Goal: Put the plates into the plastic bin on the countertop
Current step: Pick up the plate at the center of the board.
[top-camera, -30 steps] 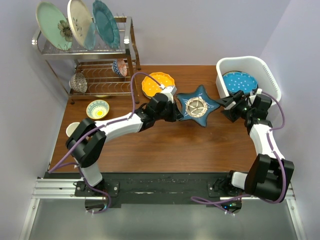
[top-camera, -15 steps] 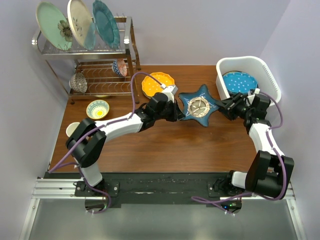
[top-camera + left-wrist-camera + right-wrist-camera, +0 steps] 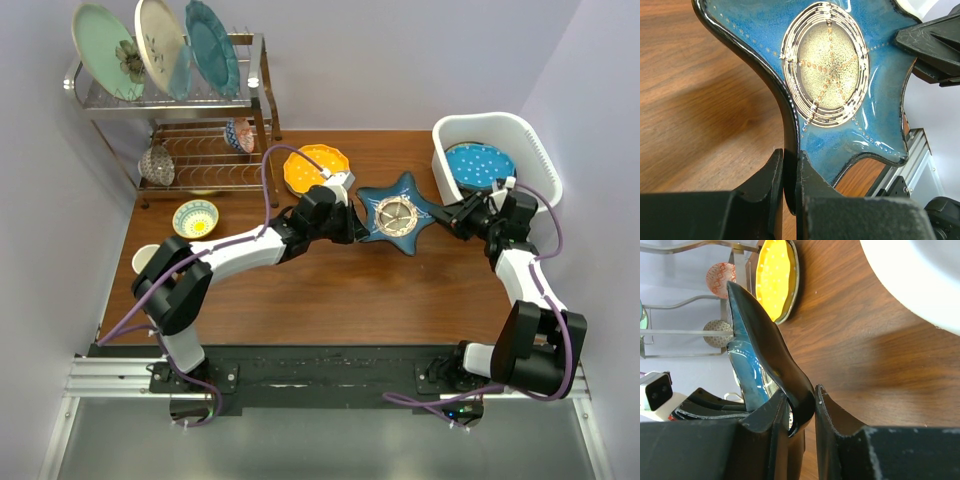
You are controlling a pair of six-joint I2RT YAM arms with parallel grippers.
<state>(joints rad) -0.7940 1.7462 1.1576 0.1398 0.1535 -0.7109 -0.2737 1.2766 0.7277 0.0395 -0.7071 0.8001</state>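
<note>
Handover under way: star plate (image 3: pixel 397 213), clamped at one point by the left tool (image 3: pixel 790 160), has been closed upon from wide by the right tool (image 3: pixel 802 405); a firm pinch cannot be confirmed. The plastic bin (image 3: pixel 535 140) is near.

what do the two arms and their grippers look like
The left arm and right arm have white links, chunky black joints and a purple cable each. The left gripper and right gripper are black, with two flat fingers.
</note>
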